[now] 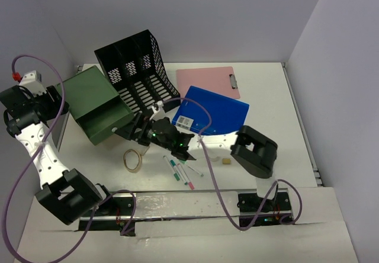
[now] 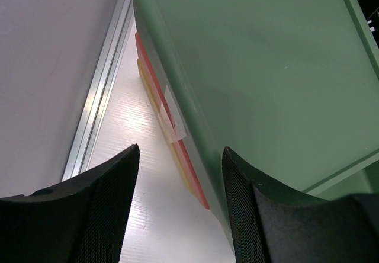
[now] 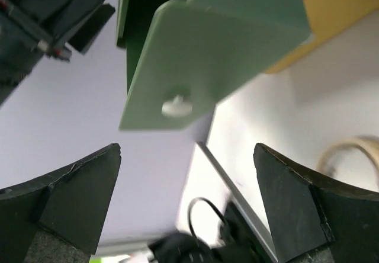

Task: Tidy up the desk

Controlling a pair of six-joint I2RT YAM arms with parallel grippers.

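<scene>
Right fingers [image 3: 77, 186] are spread as wide as they go with nothing in them, lined up on the white knob [image 3: 174, 106] of the drawer [image 1: 106, 124], which juts out of the green box [image 1: 89, 91]. Left fingers [image 2: 106, 204] sit high at the box's left side, partly apart and gripping nothing. Whether one of them touches the box wall, I can't tell.

The white bench [image 1: 266, 91] carries it all. The box stands on its left part, and there's bare surface well off to the box's right.

My read is that the drawer is the business here. To do it well, keep the knob centred between the right fingers and move straight along the drawer's slide. Come in at an angle and a light box would likely swivel. The left arm looks well placed to steady the box from its side. Mind the tape roll [image 1: 132, 160] just in front of the box, near the right arm.
</scene>
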